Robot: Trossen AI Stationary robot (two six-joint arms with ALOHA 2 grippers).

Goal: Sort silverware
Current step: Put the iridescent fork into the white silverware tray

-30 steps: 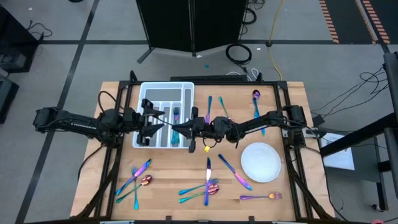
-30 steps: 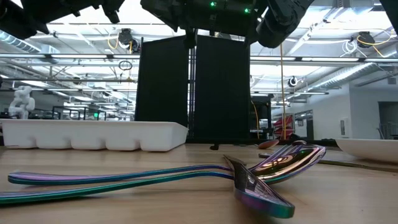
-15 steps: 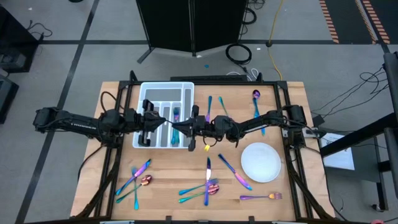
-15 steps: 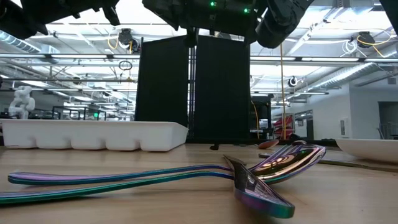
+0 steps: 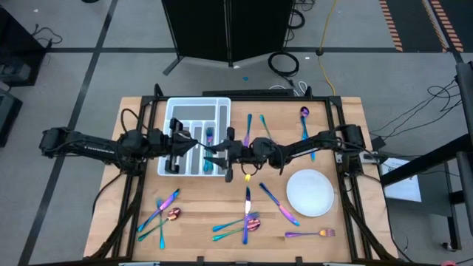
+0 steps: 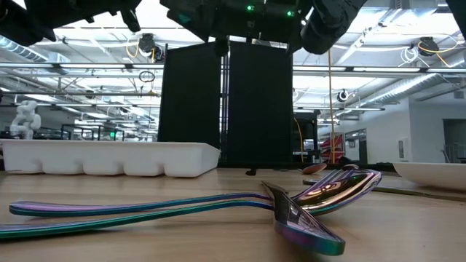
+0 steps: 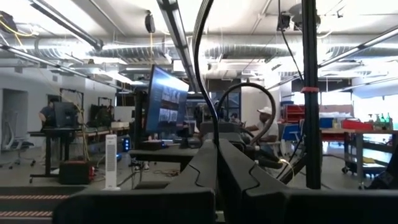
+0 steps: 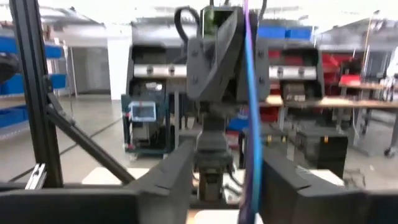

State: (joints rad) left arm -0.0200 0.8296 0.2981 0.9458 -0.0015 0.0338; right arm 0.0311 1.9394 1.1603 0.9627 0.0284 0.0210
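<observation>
At lower centre of the high view, loose iridescent rainbow-metal silverware (image 5: 247, 219) lies on the wooden table (image 5: 347, 222). Mid-frame, over the white divided plastic tray (image 5: 185, 111), the left gripper (image 5: 198, 144) pinches one blue-violet piece (image 8: 250, 93); the right gripper (image 5: 212, 155) stands parted around it.

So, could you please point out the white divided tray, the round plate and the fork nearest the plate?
white divided tray (image 5: 198, 104), high view, far rim.
round plate (image 5: 310, 192), high view, centre.
fork (image 5: 309, 234), high view, mid-handle.

Tray (image 5: 194, 109) on table (image 5: 347, 222), back left. Plate (image 5: 310, 192) on table, front right. Silverware (image 5: 247, 220) spread along table front, more behind plate, some in tray.
</observation>
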